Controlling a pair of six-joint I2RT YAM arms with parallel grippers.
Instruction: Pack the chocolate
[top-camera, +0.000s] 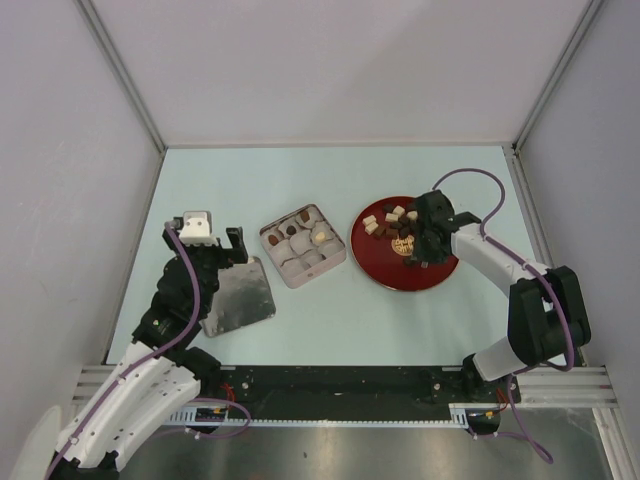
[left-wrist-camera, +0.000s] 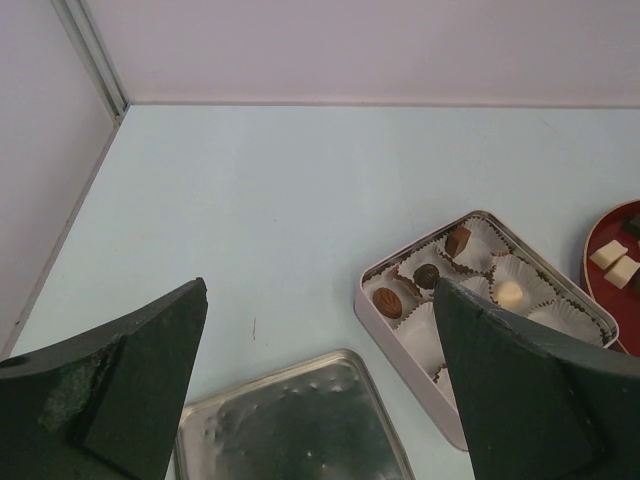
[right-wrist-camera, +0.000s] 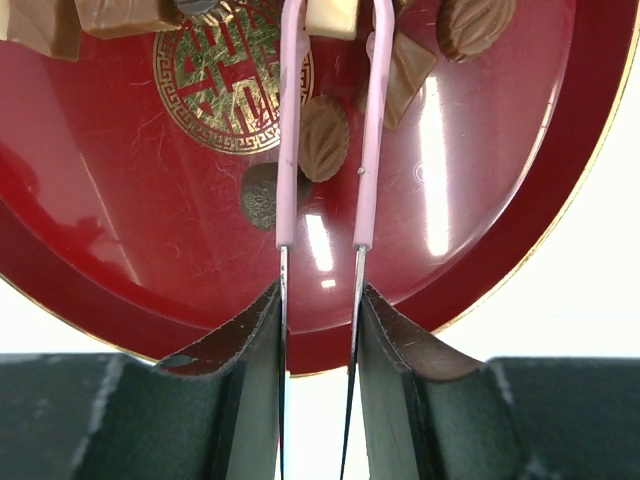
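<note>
The right gripper (right-wrist-camera: 320, 292) is squeezing pink tweezers (right-wrist-camera: 290, 150) at a cream chocolate (right-wrist-camera: 332, 15) on the red plate (right-wrist-camera: 120, 230), top centre. The left gripper (left-wrist-camera: 320, 285) is hanging wide open, empty. The thin tips may be slipping off the smooth piece.

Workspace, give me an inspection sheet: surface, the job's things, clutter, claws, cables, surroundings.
Surface: pale table; no spills seen.
Job's things: chocolate pieces loose on the red plate; square tin open, four pieces visible in its paper cups; lid flat on the table beside it.
Clutter: nothing seen.
Claws: left claw open, above the lid; right claw shut on tweezers, whose tips flank a cream piece over the plate.
Cables: purple cable looping off the right arm, another along the left arm.
Surroundings: white walls with metal corner posts.
</note>
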